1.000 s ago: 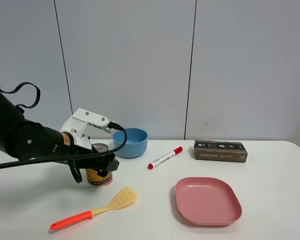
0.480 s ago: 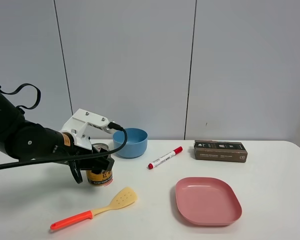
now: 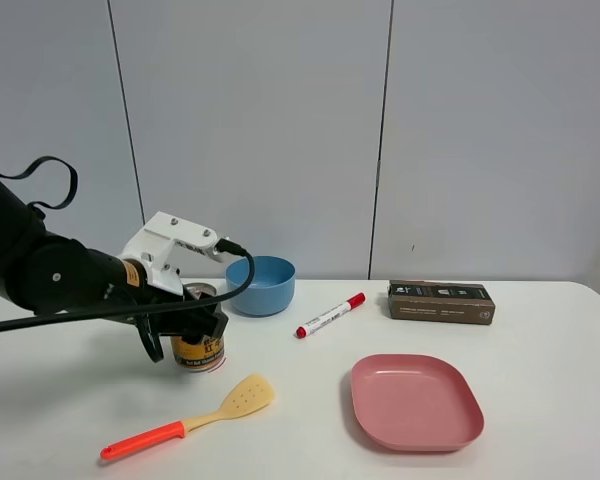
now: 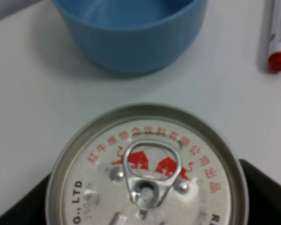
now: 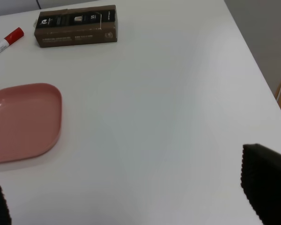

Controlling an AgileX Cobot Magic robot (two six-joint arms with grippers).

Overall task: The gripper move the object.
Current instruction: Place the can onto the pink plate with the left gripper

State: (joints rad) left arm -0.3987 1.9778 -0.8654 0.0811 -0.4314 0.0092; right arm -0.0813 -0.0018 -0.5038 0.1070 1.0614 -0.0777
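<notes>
Gold can (image 3: 199, 352) topped with red bulls and "LTD" lettering sits clamped in the left gripper (image 3: 185, 335)

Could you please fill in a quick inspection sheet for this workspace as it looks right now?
Surface: white table, no spills seen.
Job's things: gold can, upright, pull-tab unopened, held in front of the blue bowl.
Clutter: red-capped marker, brown box, empty pink plate, yellow spatula with an orange handle.
Grippers: left gripper closed on the can's sides; right gripper open above bare table, holding nothing.
Cables: black cable curves from the white bracket close to the bowl; no snag seen.
Surroundings: grey panelled wall; nothing else seen.
</notes>
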